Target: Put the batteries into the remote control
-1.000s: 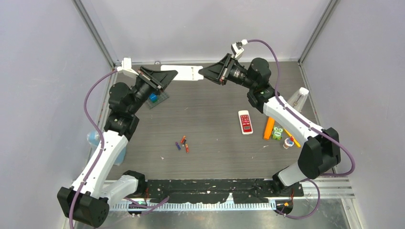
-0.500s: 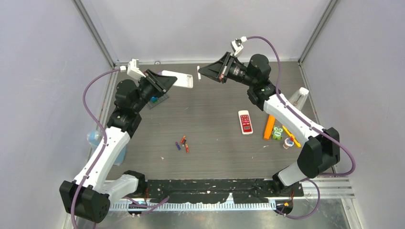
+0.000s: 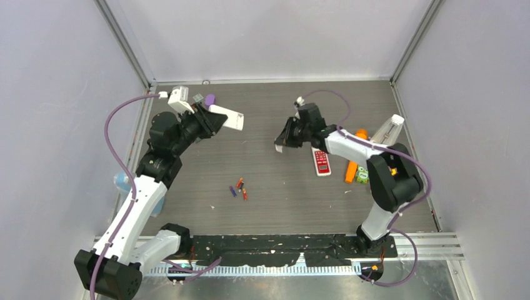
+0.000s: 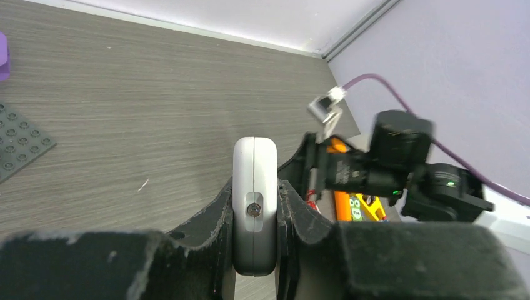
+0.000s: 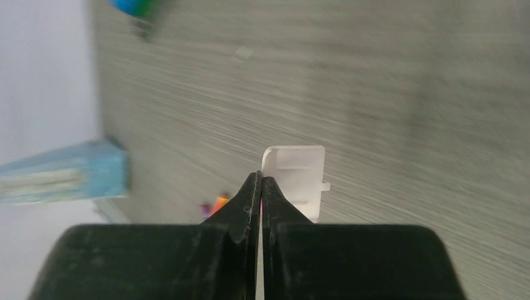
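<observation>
The batteries [image 3: 238,187] lie together mid-tabletop [image 3: 275,206]. To their right lies a second remote [image 3: 321,161], with toys [image 3: 362,174] beyond it. Behind and left of the batteries, the left claw [image 4: 255,184] grips the remote control [image 4: 254,156]. Behind and right of them, the right claw [image 5: 260,181] pinches a cover plate [image 5: 299,178].

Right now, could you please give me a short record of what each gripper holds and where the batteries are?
left gripper: shut on white remote
right gripper: shut on white cover, pinched at its edge
batteries: loose cluster on table, between the arms, none held
second remote: flat on table, red buttons up, beside right arm
</observation>
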Robot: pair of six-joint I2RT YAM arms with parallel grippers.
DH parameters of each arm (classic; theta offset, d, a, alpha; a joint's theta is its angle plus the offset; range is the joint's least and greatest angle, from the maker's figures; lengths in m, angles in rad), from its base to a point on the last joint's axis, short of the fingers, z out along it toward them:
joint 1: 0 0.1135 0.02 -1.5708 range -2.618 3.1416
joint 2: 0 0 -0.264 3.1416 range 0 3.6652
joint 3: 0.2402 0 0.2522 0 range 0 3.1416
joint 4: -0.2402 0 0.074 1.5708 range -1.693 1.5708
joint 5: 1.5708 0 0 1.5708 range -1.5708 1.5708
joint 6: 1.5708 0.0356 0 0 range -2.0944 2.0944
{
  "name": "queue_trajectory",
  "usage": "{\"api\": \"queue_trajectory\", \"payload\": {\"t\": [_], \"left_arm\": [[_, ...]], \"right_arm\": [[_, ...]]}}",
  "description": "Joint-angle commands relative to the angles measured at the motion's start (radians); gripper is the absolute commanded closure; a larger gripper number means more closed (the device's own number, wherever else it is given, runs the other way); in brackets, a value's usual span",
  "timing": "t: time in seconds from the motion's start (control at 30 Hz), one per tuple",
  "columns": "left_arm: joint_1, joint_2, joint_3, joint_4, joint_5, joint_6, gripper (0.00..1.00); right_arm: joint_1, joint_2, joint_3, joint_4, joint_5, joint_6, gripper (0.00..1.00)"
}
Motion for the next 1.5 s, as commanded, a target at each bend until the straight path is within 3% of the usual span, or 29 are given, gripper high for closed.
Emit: {"api": "queue_trajectory", "payload": {"t": [0.0, 0.23, 0.3, 0.4, 0.5, 0.63, 0.8, 0.9, 1.0, 1.13, 1.23, 1.47], "left_arm": [[0.005, -0.041, -0.011, -0.007, -0.005, 0.051, 1.00], [0.005, -0.066, -0.037, -0.017, 0.020, 0.028, 1.00], [0.005, -0.076, -0.041, -0.026, 0.020, 0.026, 1.00], [0.005, -0.093, -0.045, -0.041, 0.023, 0.029, 1.00], [0.006, -0.106, -0.043, -0.058, 0.036, 0.034, 1.00], [0.007, -0.122, -0.037, -0.068, 0.081, 0.035, 1.00], [0.012, -0.141, -0.025, -0.064, 0.168, 0.042, 1.00], [0.021, -0.150, -0.023, -0.067, 0.219, 0.035, 1.00], [0.029, -0.159, -0.020, -0.053, 0.303, 0.000, 1.00], [0.033, -0.168, -0.011, -0.018, 0.376, -0.098, 1.00], [0.037, -0.176, -0.023, 0.045, 0.393, -0.209, 1.00], [0.042, -0.207, -0.084, 0.200, 0.380, -0.428, 1.00]], "right_arm": [[0.066, 0.070, 0.003, -0.130, 0.184, -0.122, 0.95], [0.103, 0.193, 0.070, -0.257, 0.295, -0.110, 0.92], [0.108, 0.187, 0.074, -0.267, 0.296, -0.109, 0.83], [0.114, 0.136, 0.067, -0.264, 0.279, -0.107, 0.55], [0.114, 0.067, 0.058, -0.260, 0.229, -0.106, 0.38], [0.114, -0.059, 0.025, -0.168, 0.081, -0.120, 0.29], [0.114, -0.180, -0.035, 0.041, -0.153, -0.119, 0.23], [0.115, -0.262, -0.103, 0.256, -0.254, -0.051, 0.21], [0.119, -0.294, -0.131, 0.429, -0.321, 0.016, 0.12], [0.133, -0.273, -0.109, 0.497, -0.345, 0.108, 0.06], [0.150, -0.255, -0.083, 0.525, -0.345, 0.161, 0.06], [0.182, -0.247, -0.045, 0.544, -0.357, 0.218, 0.20]]}}
